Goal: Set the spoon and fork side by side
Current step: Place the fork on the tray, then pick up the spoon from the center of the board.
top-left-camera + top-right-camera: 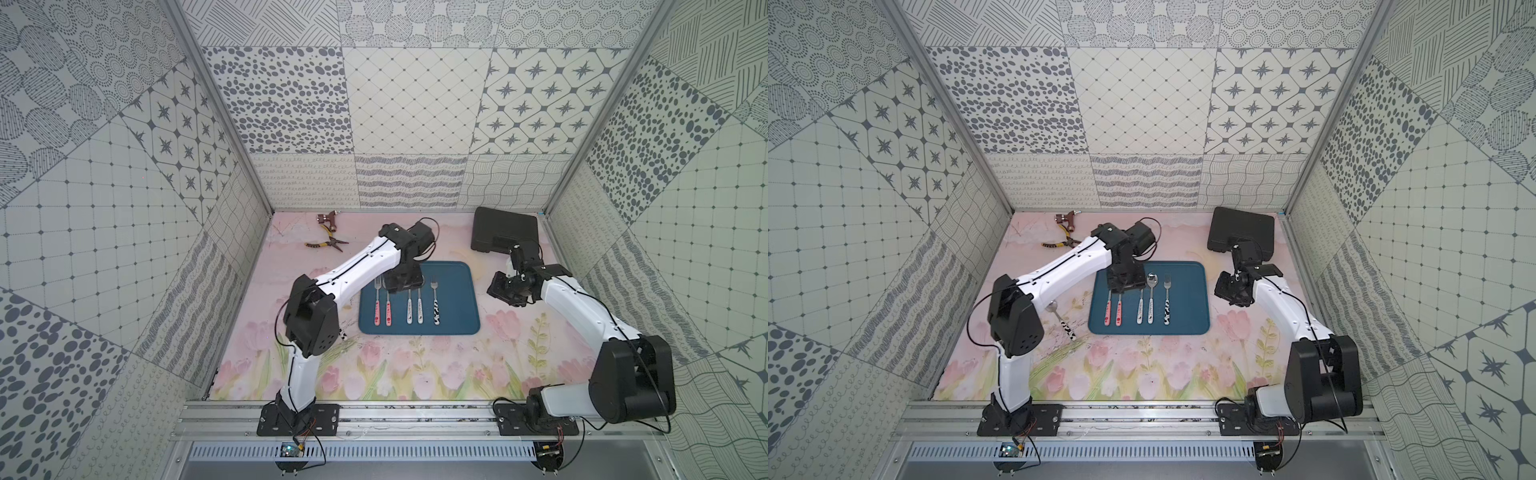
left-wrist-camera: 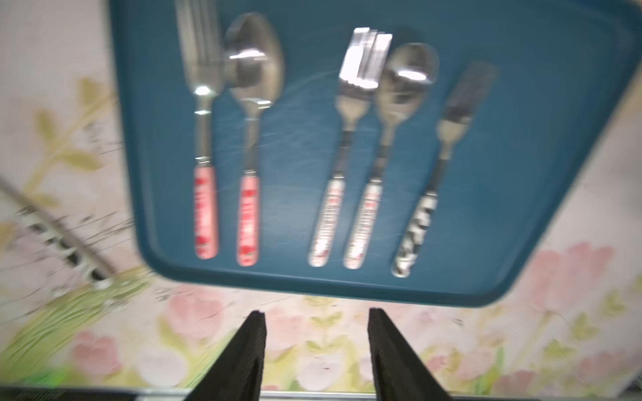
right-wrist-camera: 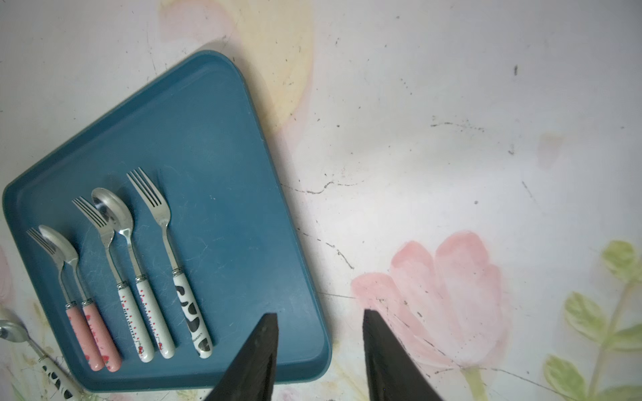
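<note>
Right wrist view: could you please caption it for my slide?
Open right gripper near blue tray: pink fork-spoon pair, white pair, lone cow-print fork; cow-print spoon lies off the tray.

The fork (image 3: 180, 281) and spoon (image 3: 142, 283) are shiny metal, the tray (image 3: 225, 208) matt plastic.

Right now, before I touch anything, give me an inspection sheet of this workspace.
Surface: floral mat, scuffed with dark marks.
Job's things: on the blue tray, pink-handled fork beside pink-handled spoon, white-handled fork beside white-handled spoon, cow-print fork alone; cow-print spoon lies off the tray on the mat.
Clutter: pliers, brown metal fitting and black case near the far edge.
Grippers: left gripper open, empty, over the tray; right gripper open, empty, beside the tray.
Cables: black cable looped at the left wrist; no snag seen.
Surroundings: patterned wall panels; aluminium rail in front.
</note>
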